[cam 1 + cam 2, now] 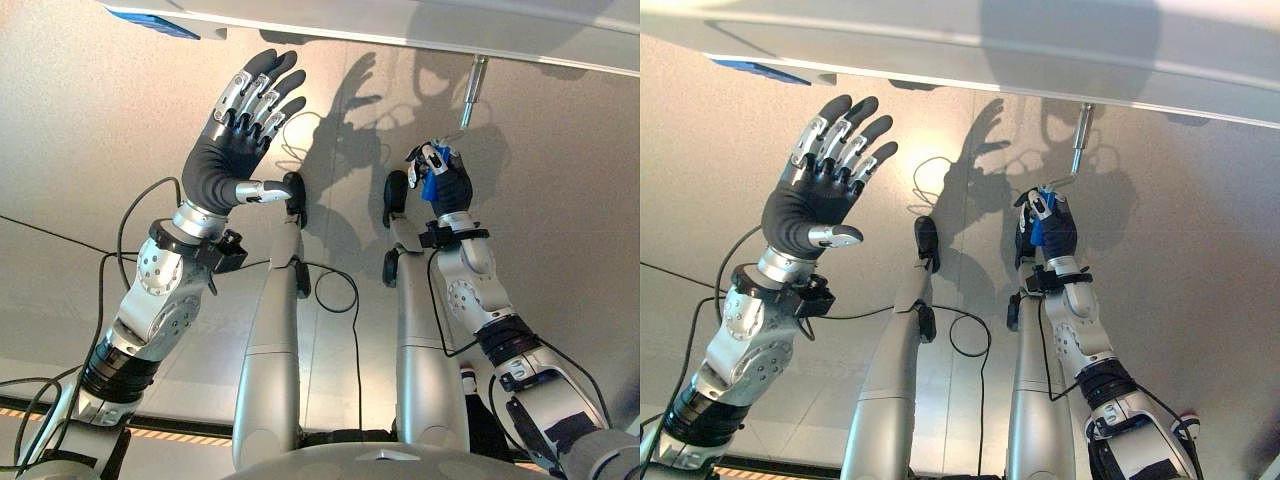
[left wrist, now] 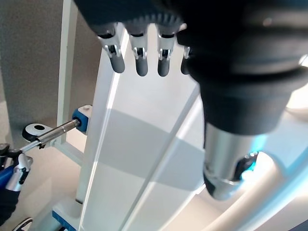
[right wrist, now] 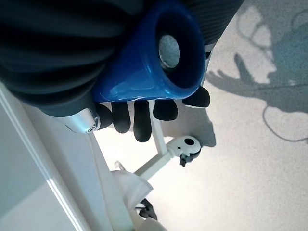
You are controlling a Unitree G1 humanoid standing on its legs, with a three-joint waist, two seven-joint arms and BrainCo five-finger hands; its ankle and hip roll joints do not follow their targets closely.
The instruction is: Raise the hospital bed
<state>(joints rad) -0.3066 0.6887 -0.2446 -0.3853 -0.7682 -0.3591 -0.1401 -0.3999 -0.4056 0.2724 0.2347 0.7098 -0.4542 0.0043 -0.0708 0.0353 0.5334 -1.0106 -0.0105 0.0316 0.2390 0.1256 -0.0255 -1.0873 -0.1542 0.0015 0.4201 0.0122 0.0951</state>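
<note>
Right hand (image 1: 1048, 228) at 1 o'clock, fingers wrapped round blue crank handle (image 3: 154, 57) under bed (image 1: 420, 25). Left hand (image 1: 238, 125) at 10 o'clock, fingers spread wide, holding nothing.

text: none legible | labels: blue patch (image 1: 165, 25) on white metal bed frame (image 1: 420, 30), possibly a sticker, print unreadable | numbers: none | signs: none

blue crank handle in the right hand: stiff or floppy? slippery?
Likely stiff: the handle looks like moulded plastic on a metal crank rod. Its glossy surface suggests it may slip, though the right hand wraps its fingers round it. It probably turns rather than lifts free.
</note>
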